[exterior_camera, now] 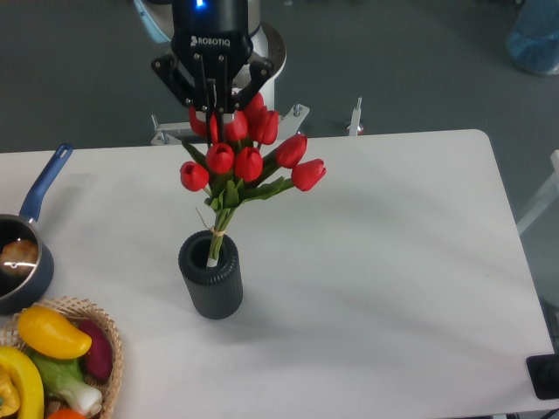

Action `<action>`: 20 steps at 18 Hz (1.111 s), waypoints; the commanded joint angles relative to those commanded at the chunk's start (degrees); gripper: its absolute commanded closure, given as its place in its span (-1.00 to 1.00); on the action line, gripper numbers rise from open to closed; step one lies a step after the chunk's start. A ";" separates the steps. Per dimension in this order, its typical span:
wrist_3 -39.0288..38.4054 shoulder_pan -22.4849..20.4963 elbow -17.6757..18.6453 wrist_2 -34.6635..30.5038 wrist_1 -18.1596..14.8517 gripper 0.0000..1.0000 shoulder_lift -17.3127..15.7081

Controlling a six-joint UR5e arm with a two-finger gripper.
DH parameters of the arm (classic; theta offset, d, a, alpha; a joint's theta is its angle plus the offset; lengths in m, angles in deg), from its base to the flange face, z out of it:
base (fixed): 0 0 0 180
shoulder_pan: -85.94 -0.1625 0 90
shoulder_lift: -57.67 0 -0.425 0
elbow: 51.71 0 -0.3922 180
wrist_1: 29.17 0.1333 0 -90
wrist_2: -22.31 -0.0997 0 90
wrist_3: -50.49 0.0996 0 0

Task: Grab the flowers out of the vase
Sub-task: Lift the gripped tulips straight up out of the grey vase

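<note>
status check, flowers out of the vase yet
Tool shut on flowers. Stem tips at vase mouth, not clear. Nothing in the way.

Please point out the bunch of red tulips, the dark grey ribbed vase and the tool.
bunch of red tulips (248, 163), fixed camera, a middle bud
dark grey ribbed vase (214, 292), fixed camera, ribbed side
tool (212, 111), fixed camera, between fingertips

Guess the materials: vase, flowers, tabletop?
Vase: looks like matte dark grey plastic or rubber; ribbed sides, no glare. Could be ceramic.
Flowers, held by the gripper: likely artificial, plastic or fabric; buds uniform saturated red, identical in shape, stems pale and stiff.
Table: smooth white laminate or painted board, with a soft sheen; the core cannot be told.
</note>
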 joint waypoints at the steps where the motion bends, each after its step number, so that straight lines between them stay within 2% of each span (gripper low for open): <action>1: 0.00 -0.26 0.00 0.00 0.00 1.00 -0.61; 13: -0.09 -2.55 0.00 2.90 0.09 1.00 -3.17; 20: 0.09 -9.57 0.00 6.59 0.09 1.00 -3.78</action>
